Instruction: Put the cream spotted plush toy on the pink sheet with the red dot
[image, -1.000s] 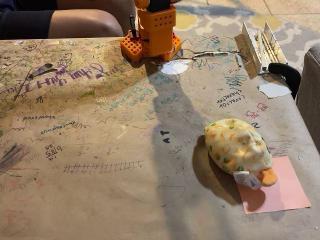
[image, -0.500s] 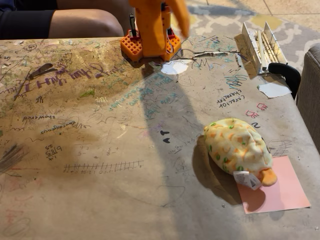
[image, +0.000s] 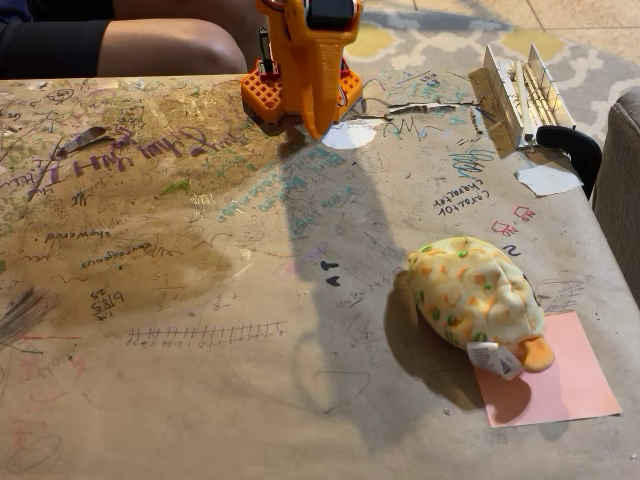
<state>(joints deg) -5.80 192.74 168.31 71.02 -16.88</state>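
Pincer (image: 316, 118) at arm base, plush toy (image: 474, 296) well apart

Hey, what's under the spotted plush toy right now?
The plush toy lies partly on the pink sheet: its tag and orange tip overlap the sheet's upper-left corner, the rest sits on the scribbled table. The red dot can't be seen; it may be covered.

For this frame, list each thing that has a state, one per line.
cream spotted plush toy: lying on its side, beak end and tag over the sheet's corner, body mostly on the table.
pink sheet: flat, partly covered by the toy; red dot not visible.
gripper: near the arm's base, pointing down, apart from the toy; jaws look shut.
white paper scrap: flat by the table edge.
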